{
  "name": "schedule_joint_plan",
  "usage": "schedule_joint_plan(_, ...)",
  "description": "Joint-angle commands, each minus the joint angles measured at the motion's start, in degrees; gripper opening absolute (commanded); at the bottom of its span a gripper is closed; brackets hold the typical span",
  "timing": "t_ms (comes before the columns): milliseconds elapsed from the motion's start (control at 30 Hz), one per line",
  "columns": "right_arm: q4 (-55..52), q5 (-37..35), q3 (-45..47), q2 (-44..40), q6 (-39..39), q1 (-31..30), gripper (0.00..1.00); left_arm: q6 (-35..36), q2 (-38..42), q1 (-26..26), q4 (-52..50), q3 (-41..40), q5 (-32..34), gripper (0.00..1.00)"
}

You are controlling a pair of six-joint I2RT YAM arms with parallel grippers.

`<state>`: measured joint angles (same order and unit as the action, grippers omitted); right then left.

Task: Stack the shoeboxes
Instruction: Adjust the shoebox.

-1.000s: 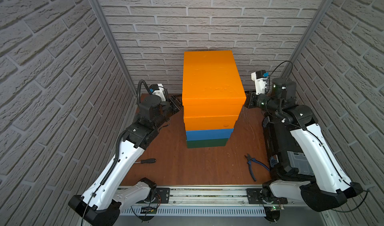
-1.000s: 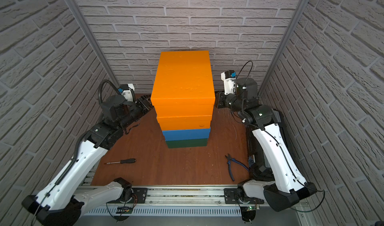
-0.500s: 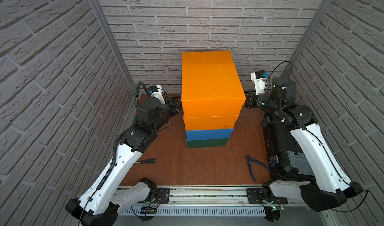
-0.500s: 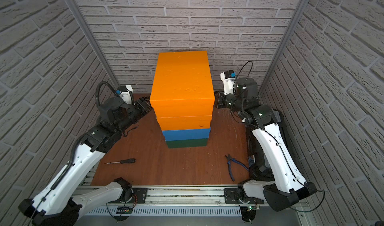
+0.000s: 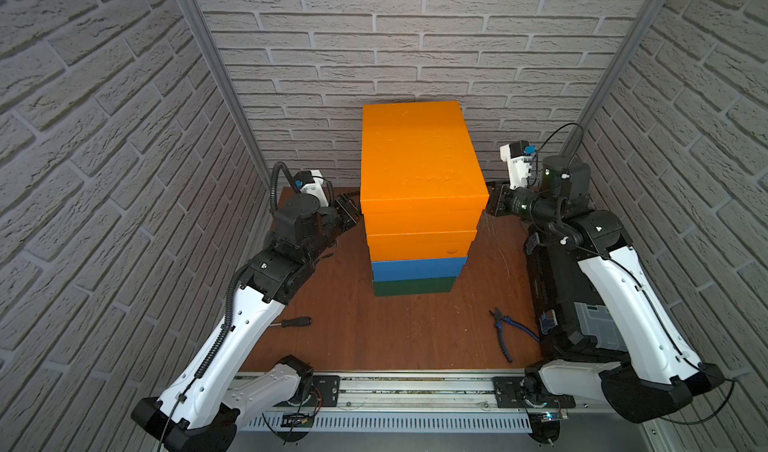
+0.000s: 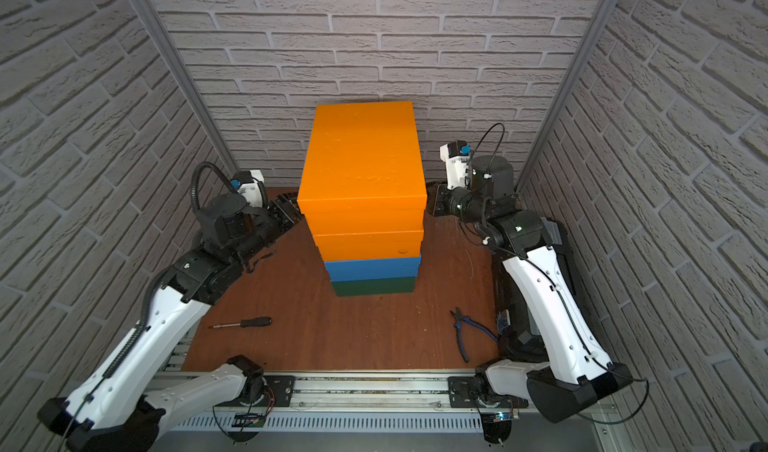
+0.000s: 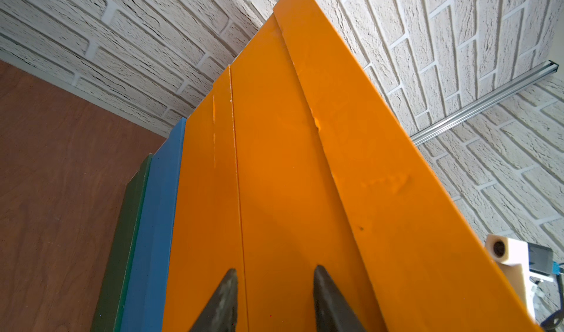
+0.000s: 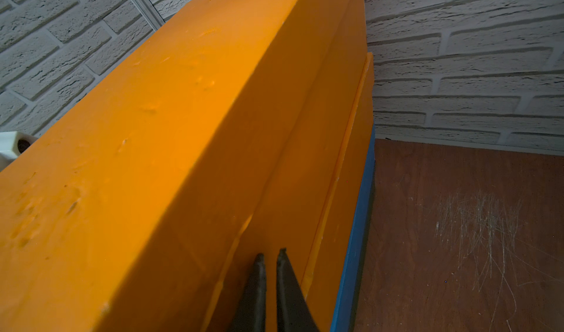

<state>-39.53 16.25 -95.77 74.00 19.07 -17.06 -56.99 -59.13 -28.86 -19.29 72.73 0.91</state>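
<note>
Moved since a second ago: upper orange shoebox point(image 5: 417, 155), slightly toward left gripper point(image 7: 274, 269). Left jaws half apart, empty, tips at its side; right gripper point(image 8: 271, 252) near-closed, empty, opposite side, likely for squaring. Stack point(image 6: 365, 221) of four at table point(image 5: 407, 329) centre

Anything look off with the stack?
Nothing serious. The stack sits roughly square; the top orange shoebox has small dents in its lid. A screwdriver and pliers lie loose on the table, apart from it.
</note>
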Motion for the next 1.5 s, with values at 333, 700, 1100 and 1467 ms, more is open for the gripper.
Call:
schedule_joint_plan(333, -1.3, -3.0, -0.4, -1.9, -2.2, 2.5, 0.15, 1.4, 0.4, 0.8, 3.0, -0.2, -4.3, 0.42)
schedule_joint_plan(700, -1.5, -2.4, 2.3, -3.0, 0.4, 6.1, 0.17, 4.1, 5.2, 2.7, 0.3, -0.9, -2.7, 0.43)
schedule_joint_plan(1100, 0.0, 3.2, 2.4, -0.7, 3.7, 4.1, 0.17, 2.6, 5.5, 6.4, 0.1, -2.0, -5.4, 0.43)
schedule_joint_plan(1467, 0.4, 3.7, 2.7, -0.5, 3.7, 2.7, 0.17, 1.2, 3.7, 6.8, 1.8, -2.2, -7.2, 0.43)
